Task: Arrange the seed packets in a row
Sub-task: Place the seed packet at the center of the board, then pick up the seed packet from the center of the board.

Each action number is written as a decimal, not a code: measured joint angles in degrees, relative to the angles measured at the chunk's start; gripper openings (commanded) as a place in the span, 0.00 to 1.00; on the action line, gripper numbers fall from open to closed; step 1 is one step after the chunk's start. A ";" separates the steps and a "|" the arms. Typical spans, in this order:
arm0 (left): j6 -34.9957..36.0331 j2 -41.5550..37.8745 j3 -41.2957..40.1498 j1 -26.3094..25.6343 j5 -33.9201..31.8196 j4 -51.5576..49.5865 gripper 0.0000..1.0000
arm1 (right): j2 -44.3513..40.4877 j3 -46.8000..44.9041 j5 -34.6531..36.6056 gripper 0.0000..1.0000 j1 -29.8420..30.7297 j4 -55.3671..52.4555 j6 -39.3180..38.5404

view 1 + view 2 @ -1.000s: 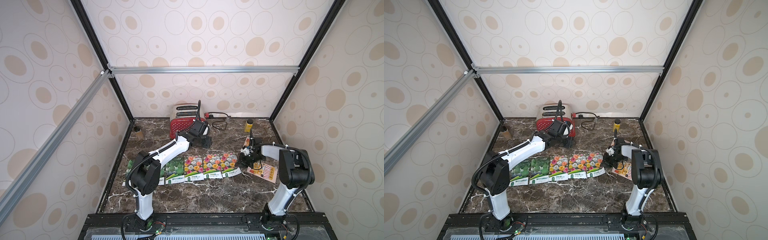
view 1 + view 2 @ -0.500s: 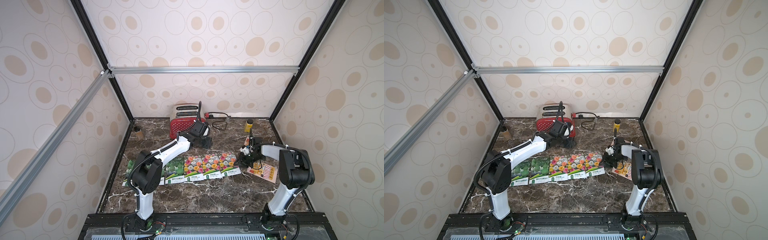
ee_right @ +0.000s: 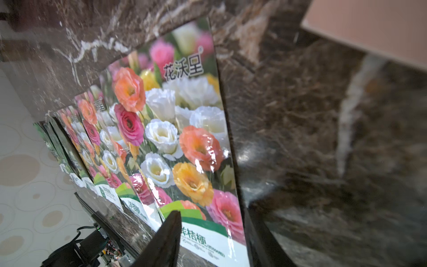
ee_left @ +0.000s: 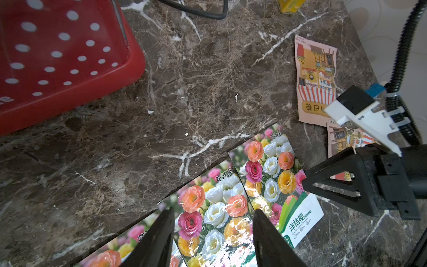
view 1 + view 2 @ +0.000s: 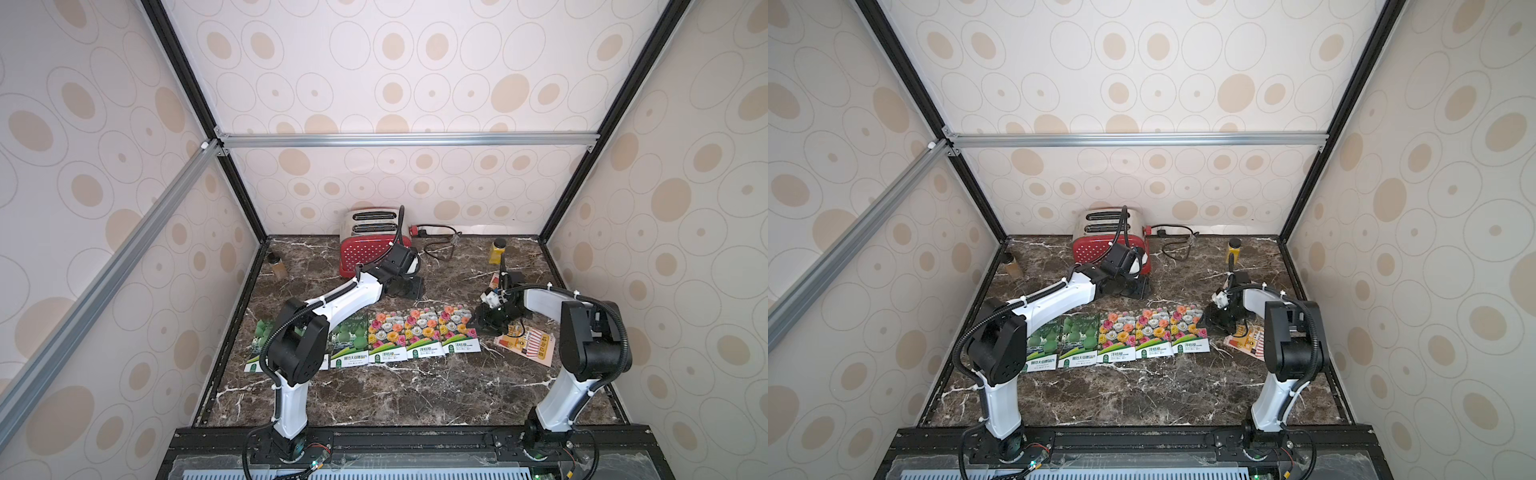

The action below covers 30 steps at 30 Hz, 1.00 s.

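Seed packets (image 5: 419,338) lie in a row on the marble top (image 5: 415,399); two peach packets (image 4: 316,81) sit loose near the right gripper (image 3: 212,209)
Thin, light, slick and floppy by the look: pinch an edge, though hard stone leaves little lip. The left gripper (image 4: 212,211) and right gripper hold nothing, jaws apart; walls (image 5: 124,208) close in
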 measured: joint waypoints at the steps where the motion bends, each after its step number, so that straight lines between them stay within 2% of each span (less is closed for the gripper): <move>1: 0.00 0.04 0.07 0.00 0.15 0.00 0.56 | -0.15 0.07 0.48 0.55 0.00 -0.17 0.00; 8: -0.07 1.38 1.27 0.00 1.05 -0.02 0.61 | -2.36 0.24 6.54 0.59 -0.37 -1.77 0.02; 11: 0.11 3.39 4.17 -0.15 2.16 -0.20 0.61 | -5.35 0.22 9.73 0.64 -1.46 -2.69 0.74; 14: 0.83 8.26 11.37 -0.94 3.08 -1.73 0.61 | -9.49 0.24 12.68 0.65 -3.74 -2.86 1.62; 19: 3.08 24.06 34.27 -4.59 5.14 -5.92 0.61 | -11.65 1.09 13.88 0.65 -11.91 -2.12 3.65; 21: 3.91 29.33 40.54 -6.25 6.12 -6.51 0.62 | -10.91 1.46 13.14 0.65 -14.91 -1.38 4.31; 24: 4.39 34.56 44.61 -8.00 7.48 -6.88 0.61 | -9.92 1.49 12.48 0.65 -17.81 0.33 5.40; 30: 4.63 40.35 46.66 -9.18 8.76 -6.34 0.61 | -5.57 3.63 10.25 0.65 -18.78 2.86 7.45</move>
